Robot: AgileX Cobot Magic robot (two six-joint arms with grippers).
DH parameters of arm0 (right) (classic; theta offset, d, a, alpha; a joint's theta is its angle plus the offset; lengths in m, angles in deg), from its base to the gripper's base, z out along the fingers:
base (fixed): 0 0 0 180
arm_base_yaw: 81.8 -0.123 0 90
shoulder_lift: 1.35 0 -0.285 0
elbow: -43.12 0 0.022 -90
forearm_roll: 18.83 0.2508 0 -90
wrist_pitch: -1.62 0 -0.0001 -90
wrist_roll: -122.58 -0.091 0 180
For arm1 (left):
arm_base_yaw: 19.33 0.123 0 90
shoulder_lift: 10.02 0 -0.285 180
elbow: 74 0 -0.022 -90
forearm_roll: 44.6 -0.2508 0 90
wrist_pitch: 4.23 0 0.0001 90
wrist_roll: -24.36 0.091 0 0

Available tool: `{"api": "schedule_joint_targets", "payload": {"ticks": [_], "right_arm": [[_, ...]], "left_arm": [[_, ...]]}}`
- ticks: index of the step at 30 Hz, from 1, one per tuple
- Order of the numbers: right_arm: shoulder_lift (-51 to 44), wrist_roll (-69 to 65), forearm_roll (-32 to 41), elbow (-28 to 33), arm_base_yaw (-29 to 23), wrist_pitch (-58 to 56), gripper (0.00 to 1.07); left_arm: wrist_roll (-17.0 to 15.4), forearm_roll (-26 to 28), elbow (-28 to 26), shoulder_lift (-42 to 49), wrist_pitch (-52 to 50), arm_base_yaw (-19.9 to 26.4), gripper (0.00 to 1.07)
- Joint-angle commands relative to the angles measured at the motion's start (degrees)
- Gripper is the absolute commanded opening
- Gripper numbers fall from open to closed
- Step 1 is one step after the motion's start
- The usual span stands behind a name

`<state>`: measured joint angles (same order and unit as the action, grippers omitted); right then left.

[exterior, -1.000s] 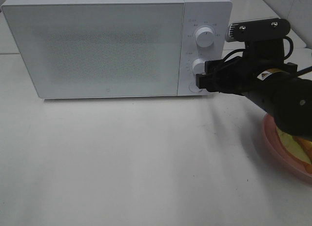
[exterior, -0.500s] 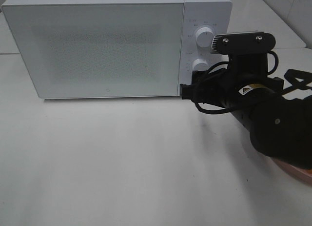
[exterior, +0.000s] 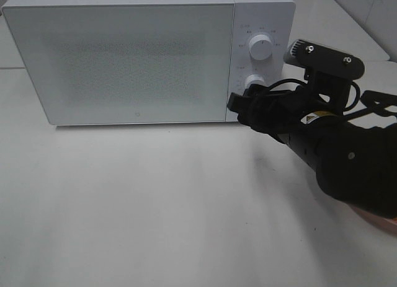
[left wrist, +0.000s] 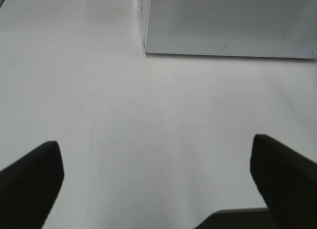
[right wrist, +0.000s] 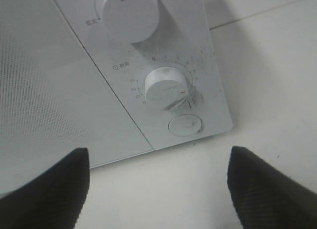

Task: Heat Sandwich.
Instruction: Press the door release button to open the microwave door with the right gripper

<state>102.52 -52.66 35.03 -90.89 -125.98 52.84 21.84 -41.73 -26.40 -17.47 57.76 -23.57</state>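
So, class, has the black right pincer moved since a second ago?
Yes. The right pincer has shifted left across the white box-shaped microwave, from beneath its round white lower dial to the door's edge.

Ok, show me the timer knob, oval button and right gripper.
timer knob (right wrist: pixel 167 84), right wrist view, centre of its face.
oval button (right wrist: pixel 185 125), right wrist view, middle of the oval.
right gripper (right wrist: pixel 157 160), right wrist view, midway between fingertips.

High view faces the microwave (exterior: pixel 124 57); 2 wrist views (nearer) share it.
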Motion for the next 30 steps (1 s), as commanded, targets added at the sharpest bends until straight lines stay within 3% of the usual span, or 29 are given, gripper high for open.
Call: {"api": "schedule_joint_targets", "payload": {"ticks": [1, 7, 12, 15, 16, 18, 21, 22, 25, 30], "right_arm": [[-0.11, -14.55, -0.17, -0.23, -0.06, -2.23, 0.75], [-0.11, -37.01, -0.23, -0.23, -0.06, -4.07, 0.68], [-0.11, -44.06, -0.17, -0.23, -0.06, -4.47, 0.62], [-0.11, -54.03, -0.17, -0.23, -0.06, -4.53, 0.51], [-0.11, -59.36, -0.17, -0.23, -0.06, -4.53, 0.43], [-0.11, -61.42, -0.17, -0.23, -0.06, -4.58, 0.39], [-0.11, -64.52, -0.23, -0.23, 0.11, -5.16, 0.15], [-0.11, -64.52, -0.23, -0.23, 0.11, -5.16, 0.15], [-0.11, -62.45, -1.43, -0.23, 0.11, -5.33, 0.00], [0.11, -63.03, -1.66, -0.23, 0.11, -5.33, 0.00]], "left_arm": [[0.11, 0.11, 0.11, 1.32, -0.86, -0.11, 0.97], [0.11, 0.11, 0.11, 1.32, -0.86, -0.11, 0.97], [0.11, 0.11, 0.11, 1.32, -0.86, -0.11, 0.97], [0.11, 0.11, 0.11, 1.32, -0.86, -0.11, 0.97], [0.11, 0.11, 0.11, 1.32, -0.86, -0.11, 0.97], [0.11, 0.11, 0.11, 1.32, -0.86, -0.11, 0.97], [0.11, 0.11, 0.11, 1.32, -0.86, -0.11, 0.97], [0.11, 0.11, 0.11, 1.32, -0.86, -0.11, 0.97], [0.11, 0.11, 0.11, 1.32, -0.86, -0.11, 0.97], [0.11, 0.11, 0.11, 1.32, -0.86, -0.11, 0.97]]}}
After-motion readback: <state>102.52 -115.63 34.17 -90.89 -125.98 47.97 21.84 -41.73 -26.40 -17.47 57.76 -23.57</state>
